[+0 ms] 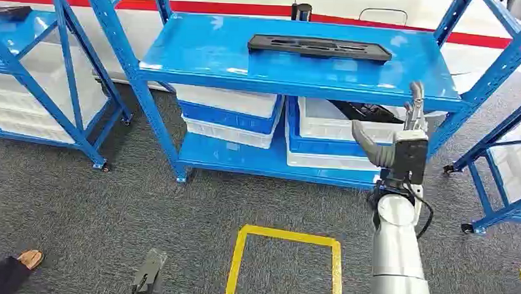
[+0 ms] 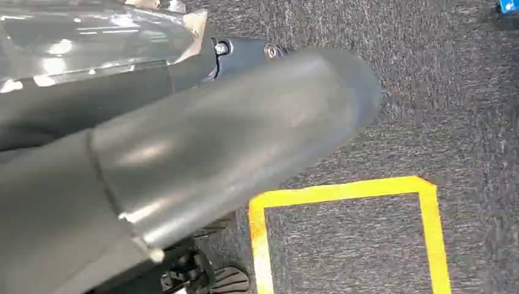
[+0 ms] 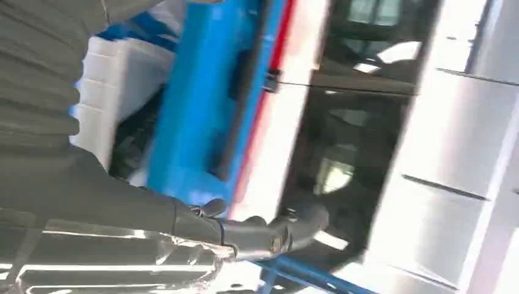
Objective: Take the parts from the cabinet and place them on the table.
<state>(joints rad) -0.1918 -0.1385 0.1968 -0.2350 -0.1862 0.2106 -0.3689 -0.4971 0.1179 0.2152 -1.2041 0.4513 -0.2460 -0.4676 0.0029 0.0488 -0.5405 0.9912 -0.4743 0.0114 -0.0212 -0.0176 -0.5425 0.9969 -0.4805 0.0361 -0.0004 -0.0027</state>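
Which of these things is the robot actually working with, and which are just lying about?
Part of the job:
- black part on the top shelf of the blue rack
- right hand, raised before the rack, holding nothing

Just lying about:
- white and blue bins on the lower shelf
- yellow floor marking
- a person's foot at the edge

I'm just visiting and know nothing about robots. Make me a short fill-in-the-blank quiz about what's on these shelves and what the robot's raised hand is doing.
1. The long black plastic part lies on the ____ shelf of the blue metal cabinet.
2. The white plastic bins sit on the ____ shelf.
3. The raised right hand holds ____.
4. The rectangle taped on the grey carpet is ____.

Missing words: top; bottom; nothing; yellow
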